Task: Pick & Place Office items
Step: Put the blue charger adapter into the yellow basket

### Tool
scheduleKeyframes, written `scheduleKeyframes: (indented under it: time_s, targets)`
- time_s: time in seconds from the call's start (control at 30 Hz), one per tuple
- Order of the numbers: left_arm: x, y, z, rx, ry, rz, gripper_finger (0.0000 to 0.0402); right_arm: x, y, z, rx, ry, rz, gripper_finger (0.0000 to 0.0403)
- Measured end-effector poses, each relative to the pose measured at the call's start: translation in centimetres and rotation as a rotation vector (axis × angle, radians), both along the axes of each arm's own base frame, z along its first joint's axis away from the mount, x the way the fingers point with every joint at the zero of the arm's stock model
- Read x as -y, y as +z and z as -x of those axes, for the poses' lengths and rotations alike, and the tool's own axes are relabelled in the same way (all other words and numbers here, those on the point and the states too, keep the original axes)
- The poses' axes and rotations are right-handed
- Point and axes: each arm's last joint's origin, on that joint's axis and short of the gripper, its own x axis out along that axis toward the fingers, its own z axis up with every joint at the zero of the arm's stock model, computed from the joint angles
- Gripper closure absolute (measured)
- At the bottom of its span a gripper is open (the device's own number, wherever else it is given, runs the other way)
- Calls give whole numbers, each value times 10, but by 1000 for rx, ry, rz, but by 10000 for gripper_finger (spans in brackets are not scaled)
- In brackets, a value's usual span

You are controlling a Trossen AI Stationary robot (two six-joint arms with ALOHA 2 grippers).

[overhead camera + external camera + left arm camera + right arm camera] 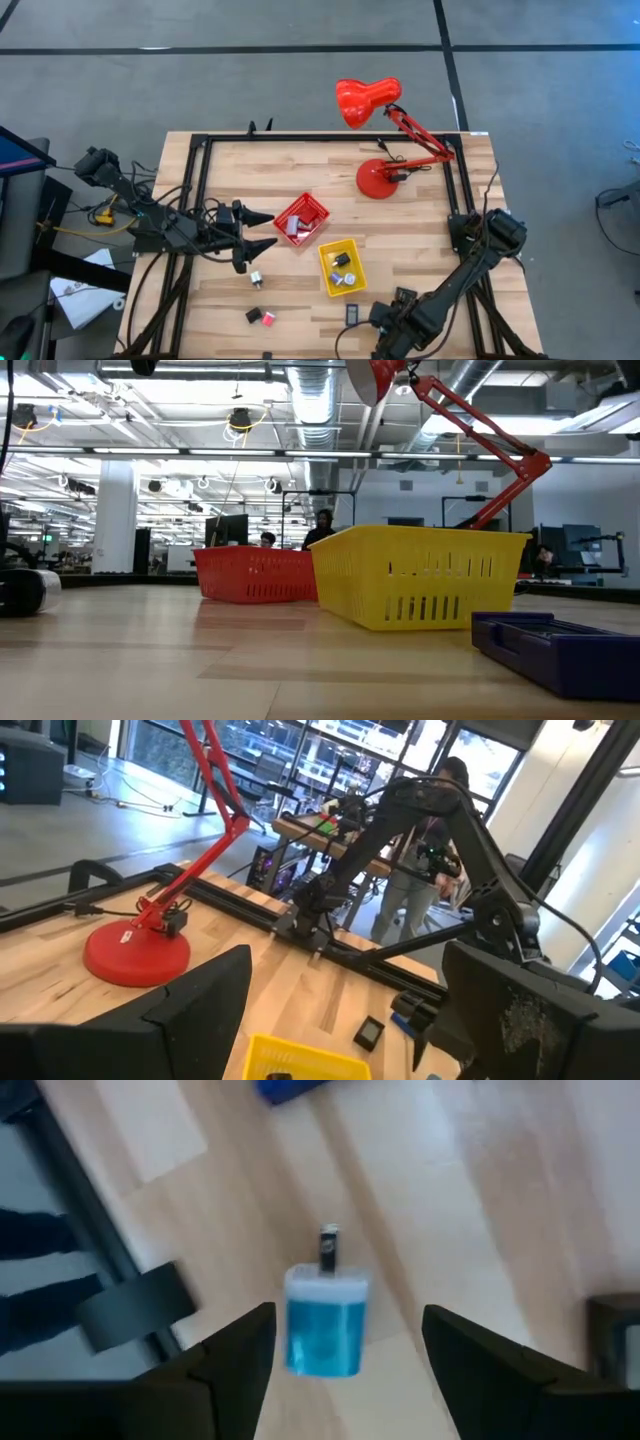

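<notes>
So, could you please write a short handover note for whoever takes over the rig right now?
Left gripper: open, empty, beside the red tray.
Right gripper: open at the table's near edge, a small blue item between its fingers, not gripped.
Done: some items lie in the red tray and the yellow tray.
Left: the blue item, the white piece, the black and pink pieces and the dark flat piece on the table.
</notes>
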Motion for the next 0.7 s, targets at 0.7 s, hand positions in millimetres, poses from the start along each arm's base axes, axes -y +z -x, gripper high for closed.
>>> scheduleKeyframes:
  time_s: [0.7]
  targets:
    - [0,-1,0,-7,-13,-5,78,-3,-20,-4,-6,-53,0,159]
